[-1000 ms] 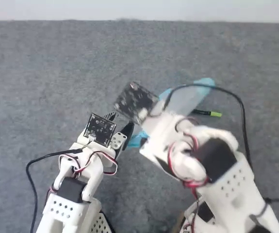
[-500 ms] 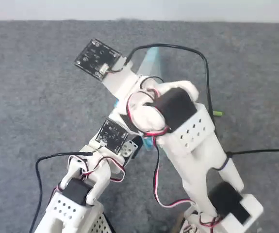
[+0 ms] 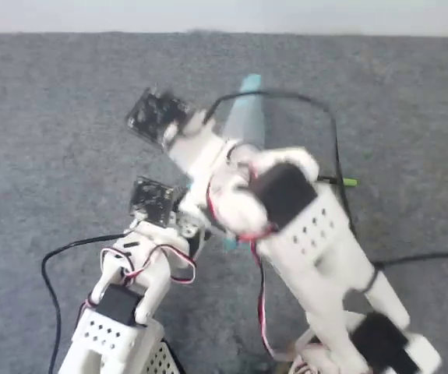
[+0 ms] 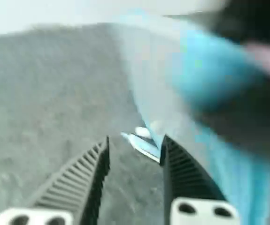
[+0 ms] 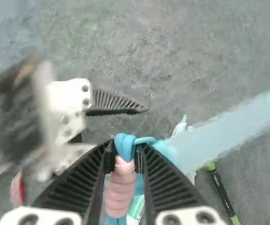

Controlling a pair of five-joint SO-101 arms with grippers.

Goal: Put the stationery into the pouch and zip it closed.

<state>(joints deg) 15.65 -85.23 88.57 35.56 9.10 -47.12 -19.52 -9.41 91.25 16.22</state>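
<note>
Though beside one pouch (image 3: 245, 117), one pen (image 3: 342, 182).

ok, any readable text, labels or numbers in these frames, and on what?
No text is legible.
On the pen: faint marks on the barrel, too small to read.
On the pink item in the right pincer: blurred, nothing readable.
On the pouch: no print shows.
On the camera board: marks too blurred to read.
</note>
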